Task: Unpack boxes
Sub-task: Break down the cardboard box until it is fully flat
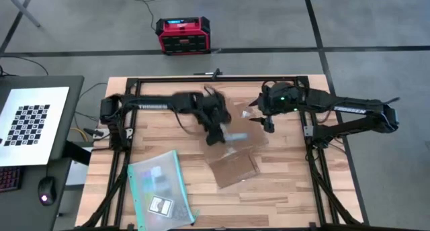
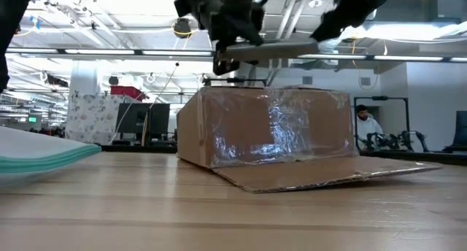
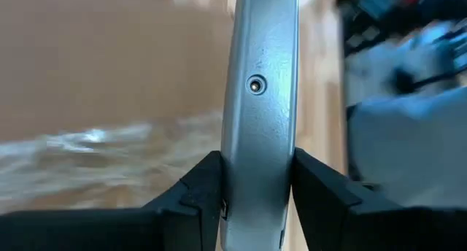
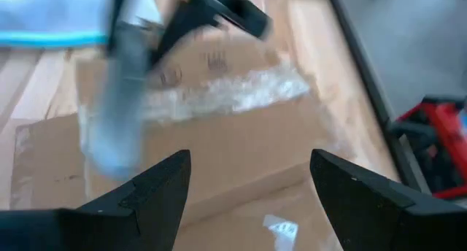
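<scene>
The wooden worktop carries one brown corrugated cardboard box, lying near its middle with a flap spread flat toward the near edge. Only the low view shows the box from the side: shiny clear tape covers its facing wall, and one flap rests on the wood in front of it. The high view alone takes in the rest of the worktop: one clear teal-edged pouch at the near left corner, and beyond the far edge, on the floor, one red and black case. A checkerboard card lies on a side desk to the left.

Two arms reach over the box. The left gripper hangs above the box's far left part. Its wrist view shows what the overhead picture blurs: both dark fingers pressed against the sides of one flat silver-grey metal bar, gripping it. In the low view this bar lies level just above the box top. The right gripper hovers at the box's far right side, its fingers spread wide with nothing between them, the taped cardboard below.

One person shows in the room behind.
</scene>
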